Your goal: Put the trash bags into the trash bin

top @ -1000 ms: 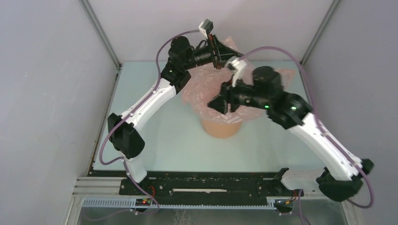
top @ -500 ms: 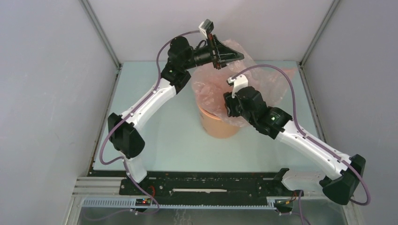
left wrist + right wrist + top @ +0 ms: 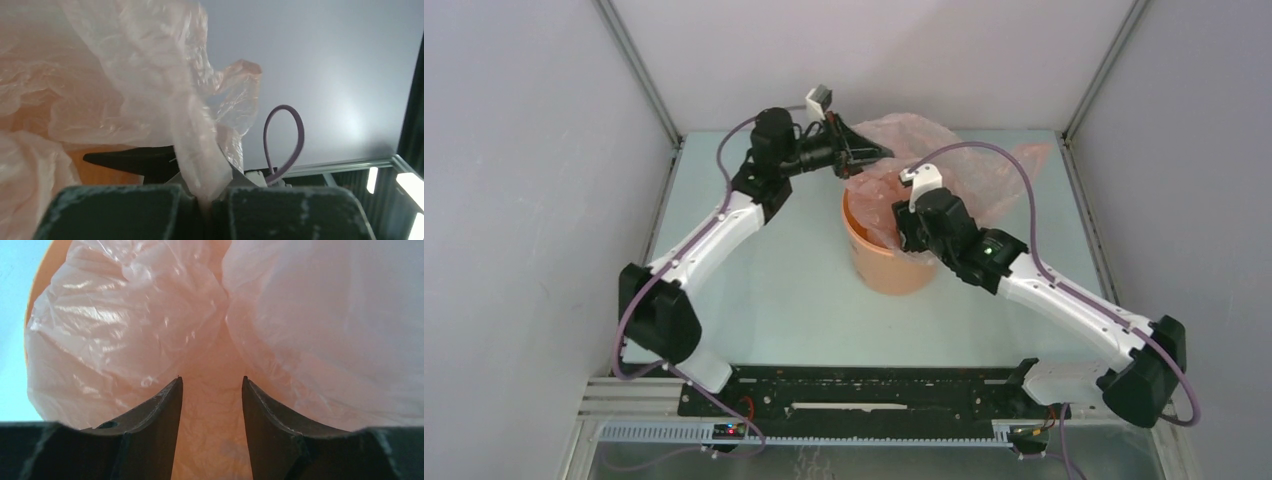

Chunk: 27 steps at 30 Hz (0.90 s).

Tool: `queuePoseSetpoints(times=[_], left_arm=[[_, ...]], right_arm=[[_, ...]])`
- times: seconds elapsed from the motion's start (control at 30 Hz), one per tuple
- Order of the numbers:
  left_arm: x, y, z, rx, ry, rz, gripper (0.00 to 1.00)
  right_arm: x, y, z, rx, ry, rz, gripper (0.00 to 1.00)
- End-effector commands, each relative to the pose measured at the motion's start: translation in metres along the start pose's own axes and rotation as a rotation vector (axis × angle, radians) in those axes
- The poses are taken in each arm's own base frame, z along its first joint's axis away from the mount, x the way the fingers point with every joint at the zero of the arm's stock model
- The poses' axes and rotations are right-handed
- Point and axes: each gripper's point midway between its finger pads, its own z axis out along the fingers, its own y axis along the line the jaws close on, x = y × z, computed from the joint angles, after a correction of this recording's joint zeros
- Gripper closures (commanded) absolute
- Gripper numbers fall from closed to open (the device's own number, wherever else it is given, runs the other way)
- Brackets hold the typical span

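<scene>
Trash bin (image 3: pixel 886 268) stands upright on the worktop (image 3: pixel 764 300), about midway between the left and right edges and somewhat nearer the far edge. The trash bag (image 3: pixel 944 150) is partly inside it. Crumpled pink film fills the mouth, and the rest billows up over the far rim and spreads toward the far right corner.

Left gripper (image 3: pixel 876 153) reaches in from the far left side, held above the bin's far rim. In the left wrist view, its pads (image 3: pixel 115 210) are pressed together with a twisted strand of the film pinched between them, and the bag fans upward from the pinch. A loop of purple cable (image 3: pixel 283 137) shows behind it.

Right gripper (image 3: pixel 212 387) points down into the bin mouth from the right. Its fingers (image 3: pixel 160 410) are narrowly parted, with glossy film visible through the gap and nothing caught between the tips. I cannot tell whether the tips touch the film. A sliver of the orange rim shows at the left of the right wrist view.
</scene>
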Motion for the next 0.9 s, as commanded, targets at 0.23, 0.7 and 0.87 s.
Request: queuePoseSetpoints(times=[0.23,0.7,0.87], left_arm=[[0.006,0.025,-0.071,-0.199,-0.102,0.126,1.00],[0.004,0.014,-0.091,-0.281,-0.178,0.210,1.00],[0.006,0.016,-0.095,-0.317,-0.173,0.212,1.00]], right_arm=[[-0.042,0.036,-0.023,-0.159,-0.018,0.102,0.29],[-0.124,0.030,-0.152,-0.369,-0.174,0.277,0.10],[-0.102,-0.006,-0.173,-0.278,-0.201,0.299,0.06]])
